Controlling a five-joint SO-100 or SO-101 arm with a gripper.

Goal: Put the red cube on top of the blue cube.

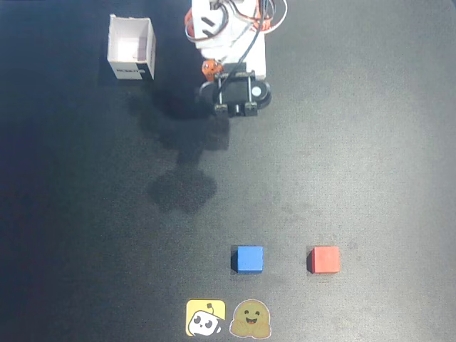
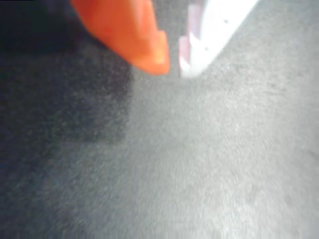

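Up near its base, the tool [image 2: 174, 64] hangs empty, tips nearly together, closed on nothing. Nothing is done yet: the red cube [image 1: 325, 259] sits well apart from the blue cube [image 1: 249, 258], both low in the overhead view. Bare tabletop [image 1: 342, 157] lies between; the white box [image 1: 131, 48] stands aside.

White box [image 1: 131, 48] — two stickers [image 1: 228, 318]

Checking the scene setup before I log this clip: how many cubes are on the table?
2. In the overhead view, the blue cube sits near the bottom centre and the red cube to its right, apart. The wrist view shows neither.
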